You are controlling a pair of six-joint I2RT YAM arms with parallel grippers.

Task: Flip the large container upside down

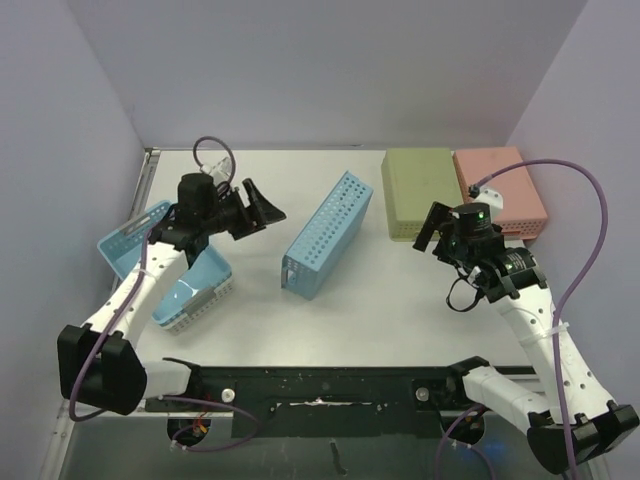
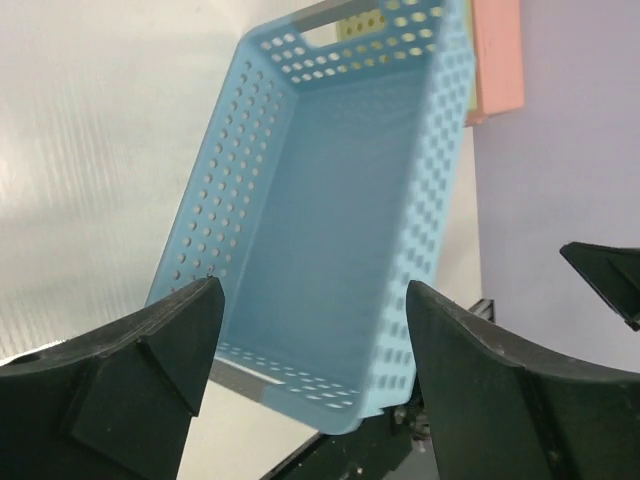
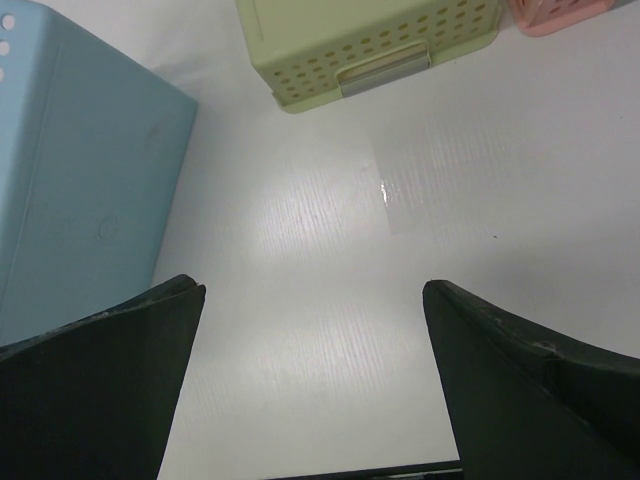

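The large light-blue perforated container [image 1: 328, 235] stands on its long side at the table's middle, its opening facing left. In the left wrist view its inside [image 2: 330, 190] shows in the middle of the frame. In the right wrist view its solid bottom [image 3: 80, 170] shows at the left edge. My left gripper [image 1: 262, 208] is open and empty, held above the table just left of the opening, apart from it [image 2: 315, 330]. My right gripper [image 1: 432, 228] is open and empty, to the right of the container over bare table [image 3: 315, 340].
A green container [image 1: 420, 192] lies upside down at the back right, with a pink one [image 1: 503, 190] beside it. Two smaller light-blue baskets [image 1: 165, 265] sit at the left under my left arm. Walls close the table on three sides.
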